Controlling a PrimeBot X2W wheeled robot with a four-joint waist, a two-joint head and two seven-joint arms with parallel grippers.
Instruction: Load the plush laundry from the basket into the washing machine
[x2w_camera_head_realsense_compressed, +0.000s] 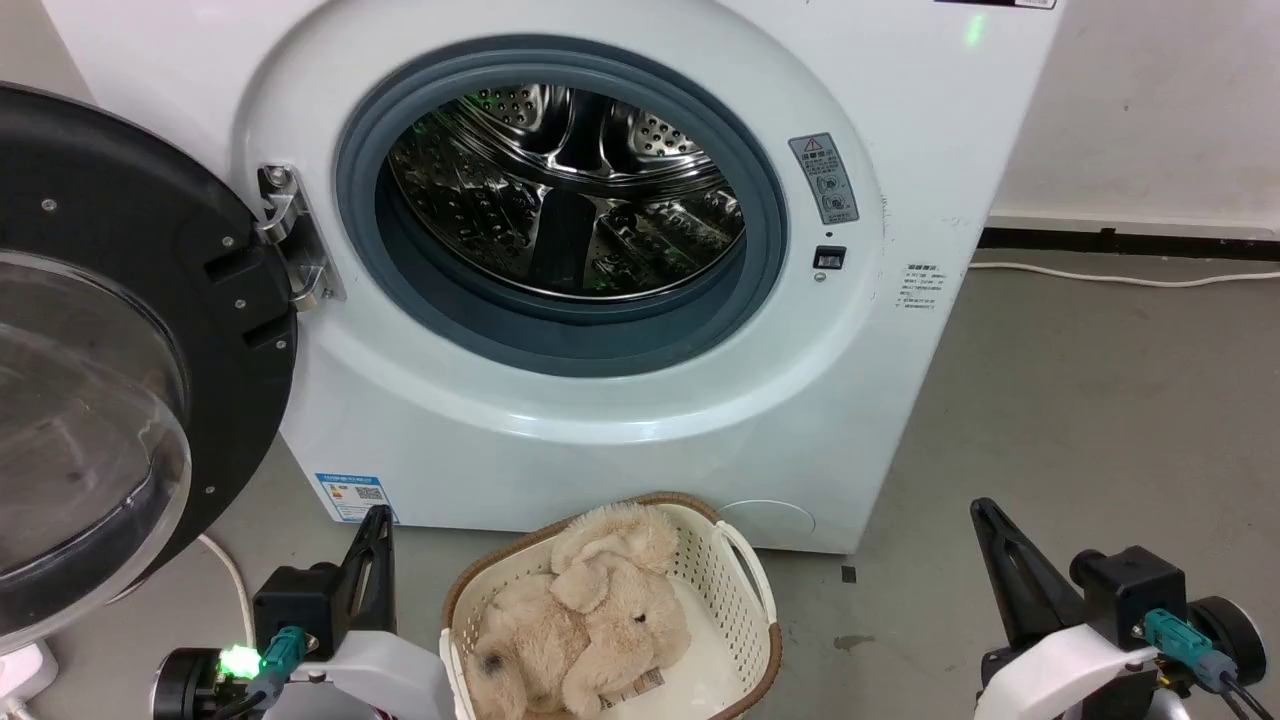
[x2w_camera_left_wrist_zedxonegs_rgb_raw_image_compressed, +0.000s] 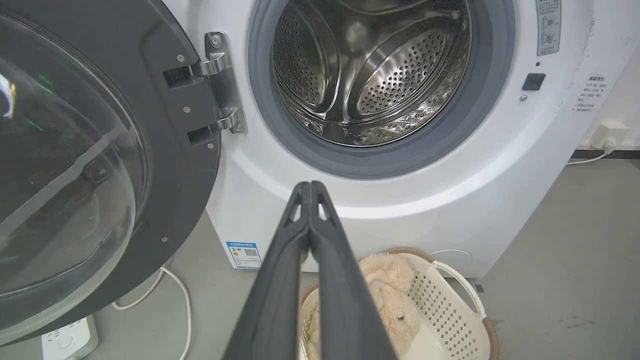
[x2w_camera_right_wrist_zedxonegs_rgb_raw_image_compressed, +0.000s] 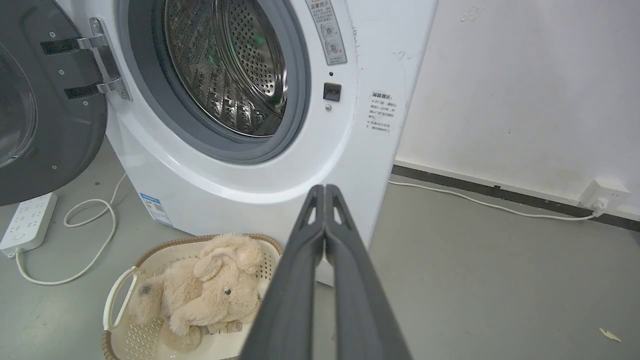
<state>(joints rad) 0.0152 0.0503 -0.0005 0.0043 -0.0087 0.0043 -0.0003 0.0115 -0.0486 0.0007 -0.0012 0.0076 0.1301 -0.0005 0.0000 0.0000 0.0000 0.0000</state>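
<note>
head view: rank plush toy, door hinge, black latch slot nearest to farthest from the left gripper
From the left gripper:
1. plush laundry, in the basket just to its right.
2. door hinge, up on the washing machine front, left side.
3. black latch slot, same front, far right side.

Both arms are parked low and well apart, one at each bottom corner of the head view. The left gripper (x2w_camera_head_realsense_compressed: 379, 522) is seen with its two dark fingers (x2w_camera_left_wrist_zedxonegs_rgb_raw_image_compressed: 280, 280) pressed together right up to the tips, pointed up and leaning a touch right. Same deal for the right gripper (x2w_camera_head_realsense_compressed: 982, 512): closed flat on itself, leaning slightly left. White wrist housings (x2w_camera_head_realsense_compressed: 1060, 660) are visible below each, with a teal connector (x2w_camera_head_realsense_compressed: 1170, 632) plugged in at the side. A green light (x2w_camera_head_realsense_compressed: 238, 660) is lit by the left one.
</note>
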